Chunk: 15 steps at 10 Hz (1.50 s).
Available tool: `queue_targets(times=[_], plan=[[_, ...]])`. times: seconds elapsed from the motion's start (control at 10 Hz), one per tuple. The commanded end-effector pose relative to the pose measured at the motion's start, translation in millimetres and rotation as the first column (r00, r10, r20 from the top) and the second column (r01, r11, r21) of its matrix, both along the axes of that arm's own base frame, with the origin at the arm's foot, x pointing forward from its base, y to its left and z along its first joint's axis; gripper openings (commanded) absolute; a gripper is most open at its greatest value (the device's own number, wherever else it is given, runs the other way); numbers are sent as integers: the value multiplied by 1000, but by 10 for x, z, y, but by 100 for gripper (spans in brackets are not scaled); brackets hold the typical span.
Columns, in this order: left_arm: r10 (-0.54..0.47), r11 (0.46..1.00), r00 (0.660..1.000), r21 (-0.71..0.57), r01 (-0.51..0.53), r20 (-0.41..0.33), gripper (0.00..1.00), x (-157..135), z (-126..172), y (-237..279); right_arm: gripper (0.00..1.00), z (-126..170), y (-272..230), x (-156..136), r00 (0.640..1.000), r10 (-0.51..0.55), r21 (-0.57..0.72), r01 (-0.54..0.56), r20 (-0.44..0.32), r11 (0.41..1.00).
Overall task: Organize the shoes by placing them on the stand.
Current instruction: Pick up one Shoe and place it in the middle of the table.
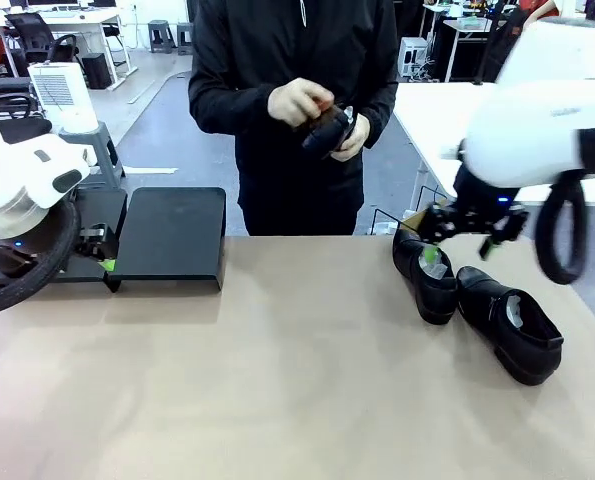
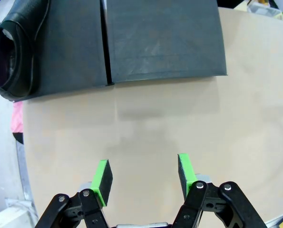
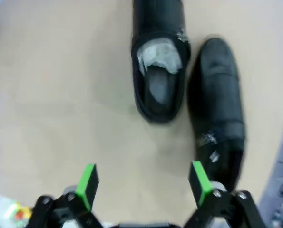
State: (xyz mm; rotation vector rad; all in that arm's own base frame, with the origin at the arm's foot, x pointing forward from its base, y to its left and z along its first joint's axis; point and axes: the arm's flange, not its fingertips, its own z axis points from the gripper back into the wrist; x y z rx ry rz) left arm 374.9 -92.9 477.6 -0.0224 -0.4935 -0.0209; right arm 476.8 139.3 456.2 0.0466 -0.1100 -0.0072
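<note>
2 shoes [image 1: 429, 283] right of stand [image 1: 172, 232]

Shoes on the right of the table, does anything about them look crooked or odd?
Yes. They lie loose and askew, not lined up: one shoe has crumpled paper in its opening, and the other shoe sits angled beside it. Neither is on the stand.

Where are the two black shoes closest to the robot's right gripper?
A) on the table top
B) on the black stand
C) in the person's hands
A: the farther shoe and the nearer shoe lie side by side on the tan table, close by the open right gripper.
</note>
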Motion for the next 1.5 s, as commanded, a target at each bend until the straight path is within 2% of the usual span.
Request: queue_targets(times=[0.0,0.2,0.4,0.7,1.1,1.4], plan=[[-9,1000,1000,-5,9,5,72,7,2,25,100,-48,158,322,999,-49,-8,50,23,999],[-9,1000,1000,-5,9,5,72,7,2,25,100,-252,288,494,998,-30,-28,31,51,999],[-9,1000,1000,-5,9,5,72,7,2,25,100,-467,358,650,1000,-12,0,12,-20,1000],[-9,1000,1000,-5,9,5,72,7,2,25,100,-689,423,706,997,7,-27,-9,-76,1000],[-9,1000,1000,-5,9,5,72,7,2,25,100,-954,416,814,999,8,-70,-11,-42,997],[-9,1000,1000,-5,9,5,72,7,2,25,100,-1048,419,848,998,7,-58,-10,-57,998]])
